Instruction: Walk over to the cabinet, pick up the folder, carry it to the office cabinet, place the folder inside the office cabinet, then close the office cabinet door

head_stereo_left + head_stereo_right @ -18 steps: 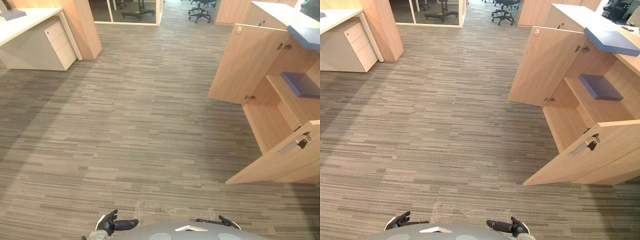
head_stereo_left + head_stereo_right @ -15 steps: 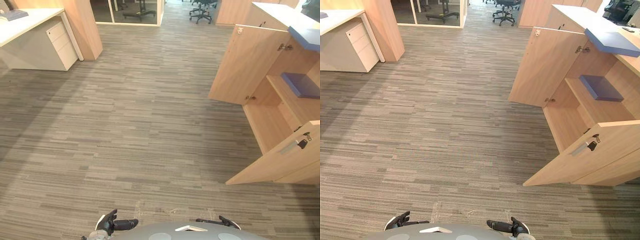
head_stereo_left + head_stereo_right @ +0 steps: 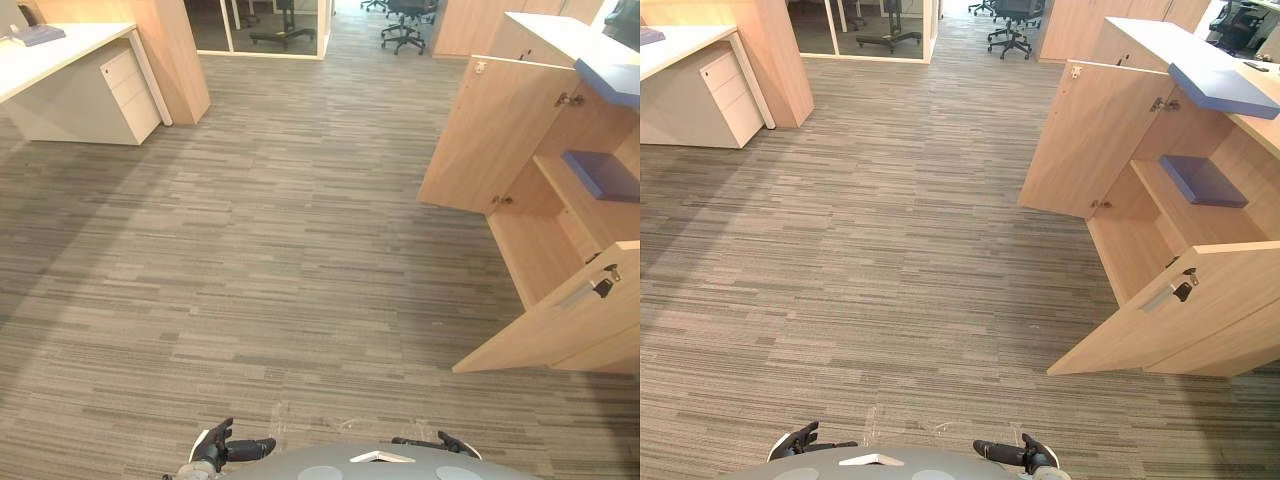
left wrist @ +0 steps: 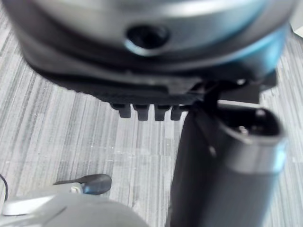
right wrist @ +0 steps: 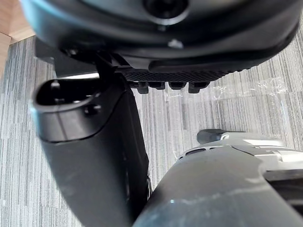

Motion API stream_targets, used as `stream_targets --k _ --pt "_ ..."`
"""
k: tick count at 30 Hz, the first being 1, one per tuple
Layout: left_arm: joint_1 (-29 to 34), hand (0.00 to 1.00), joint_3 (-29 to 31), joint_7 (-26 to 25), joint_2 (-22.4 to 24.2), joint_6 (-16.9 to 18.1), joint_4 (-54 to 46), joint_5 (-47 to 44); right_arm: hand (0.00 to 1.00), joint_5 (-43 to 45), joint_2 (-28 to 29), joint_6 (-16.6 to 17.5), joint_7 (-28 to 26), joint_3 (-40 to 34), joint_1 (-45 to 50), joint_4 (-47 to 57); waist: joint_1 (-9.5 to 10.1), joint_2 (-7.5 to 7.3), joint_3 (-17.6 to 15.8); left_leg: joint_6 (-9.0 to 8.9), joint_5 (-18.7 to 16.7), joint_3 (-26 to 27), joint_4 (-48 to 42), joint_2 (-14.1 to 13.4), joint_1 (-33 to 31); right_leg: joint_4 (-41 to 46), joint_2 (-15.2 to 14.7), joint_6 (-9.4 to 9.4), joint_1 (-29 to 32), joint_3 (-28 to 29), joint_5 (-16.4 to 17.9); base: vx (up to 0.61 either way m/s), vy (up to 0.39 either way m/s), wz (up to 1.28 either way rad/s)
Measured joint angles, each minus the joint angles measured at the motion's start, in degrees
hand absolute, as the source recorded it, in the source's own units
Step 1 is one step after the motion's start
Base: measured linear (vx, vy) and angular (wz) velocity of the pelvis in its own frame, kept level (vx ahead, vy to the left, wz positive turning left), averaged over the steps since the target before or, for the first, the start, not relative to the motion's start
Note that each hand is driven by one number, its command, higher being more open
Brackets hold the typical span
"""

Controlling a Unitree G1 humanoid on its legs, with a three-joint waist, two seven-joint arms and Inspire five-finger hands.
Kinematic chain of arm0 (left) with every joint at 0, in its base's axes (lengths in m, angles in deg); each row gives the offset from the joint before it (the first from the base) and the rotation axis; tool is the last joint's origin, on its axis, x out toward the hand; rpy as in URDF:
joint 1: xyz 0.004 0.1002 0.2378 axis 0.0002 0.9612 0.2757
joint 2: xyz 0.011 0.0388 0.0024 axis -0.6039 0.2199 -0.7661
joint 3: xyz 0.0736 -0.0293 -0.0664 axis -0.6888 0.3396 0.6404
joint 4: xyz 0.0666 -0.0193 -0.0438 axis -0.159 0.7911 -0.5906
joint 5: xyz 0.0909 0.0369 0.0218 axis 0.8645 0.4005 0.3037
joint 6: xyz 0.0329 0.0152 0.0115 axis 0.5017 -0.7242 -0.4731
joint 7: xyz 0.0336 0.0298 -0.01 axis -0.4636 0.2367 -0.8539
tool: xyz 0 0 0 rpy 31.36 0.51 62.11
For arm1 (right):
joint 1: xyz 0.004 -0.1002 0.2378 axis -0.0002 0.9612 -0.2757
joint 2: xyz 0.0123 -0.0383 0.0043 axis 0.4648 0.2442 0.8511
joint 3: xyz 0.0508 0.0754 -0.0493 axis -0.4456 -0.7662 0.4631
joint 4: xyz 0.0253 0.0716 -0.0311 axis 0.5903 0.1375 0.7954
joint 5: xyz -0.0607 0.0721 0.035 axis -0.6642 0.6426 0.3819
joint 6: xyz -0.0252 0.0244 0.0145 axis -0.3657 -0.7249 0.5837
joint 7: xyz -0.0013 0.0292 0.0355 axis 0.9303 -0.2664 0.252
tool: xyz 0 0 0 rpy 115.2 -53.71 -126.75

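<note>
In the left eye view the left hand and the right hand are hanging low over the striped carpet, both carrying nothing. Ahead of the right hand and off to its right, well apart, the office cabinet is standing with its near door and far door swung wide, and a blue folder is lying flat on its inner shelf. In the right eye view a second blue folder is resting on the cabinet top, farther from that hand, and a white desk is sitting far ahead of the left hand, off to its left. In the left wrist view the left fingers are reaching out straight, slack and empty over the carpet. In the right wrist view the right fingers are doing likewise, gripping nothing.
</note>
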State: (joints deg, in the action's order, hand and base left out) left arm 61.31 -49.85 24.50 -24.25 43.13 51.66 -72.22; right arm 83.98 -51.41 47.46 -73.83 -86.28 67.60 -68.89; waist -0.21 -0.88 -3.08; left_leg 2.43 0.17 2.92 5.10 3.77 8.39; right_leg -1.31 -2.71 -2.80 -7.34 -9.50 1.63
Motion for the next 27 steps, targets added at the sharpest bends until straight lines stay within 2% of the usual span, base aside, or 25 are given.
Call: stream_targets --k 11,18,27 --pt "-0.3 1.00 -1.5 0.6 -0.5 0.0 0.0 0.0 1.00 -0.5 0.1 -0.4 0.0 0.1 -0.6 -0.1 -0.06 -0.04 -0.1 -0.09 -0.1 0.1 0.0 0.0 0.1 -1.0 0.0 -0.33 -0.6 0.0 -0.3 -0.02 -0.012 0.00" --pt "-0.3 1.00 -2.3 -1.6 -0.6 1.0 0.0 0.2 1.00 -1.7 0.2 -0.2 1.0 0.4 -0.7 0.0 -0.05 -0.20 -0.2 -0.12 -0.1 -0.2 0.0 0.0 0.0 -1.3 0.0 -0.33 -0.7 -0.4 -0.3 -0.01 -0.013 0.02" --pt "-0.4 1.00 -2.5 -1.6 -0.8 1.2 -0.1 0.2 1.00 -1.7 0.2 0.1 1.4 1.2 -0.6 -0.1 -0.14 -0.37 -0.4 -0.16 -0.1 -1.2 0.0 0.1 -0.3 -1.8 0.1 -0.31 -1.0 -1.4 -0.3 -0.01 -0.027 0.05"
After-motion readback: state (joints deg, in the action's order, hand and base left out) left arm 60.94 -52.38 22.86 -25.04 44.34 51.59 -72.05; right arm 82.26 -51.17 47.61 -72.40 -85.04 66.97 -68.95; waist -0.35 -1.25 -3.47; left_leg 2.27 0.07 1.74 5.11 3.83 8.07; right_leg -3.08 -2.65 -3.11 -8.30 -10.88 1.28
